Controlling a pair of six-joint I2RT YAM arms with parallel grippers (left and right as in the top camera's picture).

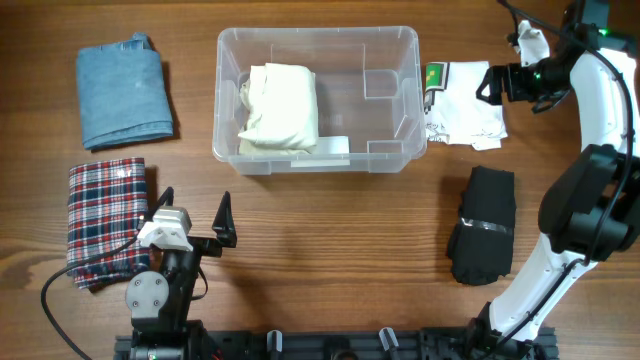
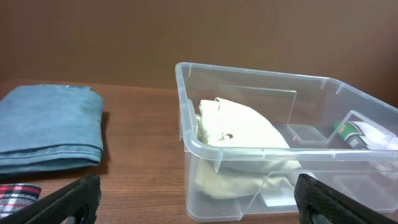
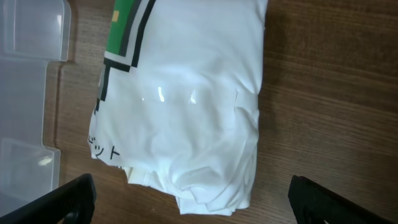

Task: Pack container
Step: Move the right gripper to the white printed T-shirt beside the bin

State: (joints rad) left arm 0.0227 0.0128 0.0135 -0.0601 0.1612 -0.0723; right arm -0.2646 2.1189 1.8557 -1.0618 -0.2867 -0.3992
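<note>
At the desk's far edge, middle, the container [image 1: 318, 32] is sitting: likely stiff, light plastic, best gripped by its rim. You're hovering the right gripper [image 3: 189, 190] wide open, empty, above the white shirt [image 3: 186, 112]; the left gripper [image 1: 195, 200] is gaping empty too.

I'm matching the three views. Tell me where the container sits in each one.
Overhead: the container is at top centre.
Left wrist: it fills the right half of the picture, close up.
Right wrist: only a part of it shows, along the left edge.
Shared landmark: the white shirt beside the container's right end shows in all three views.
</note>
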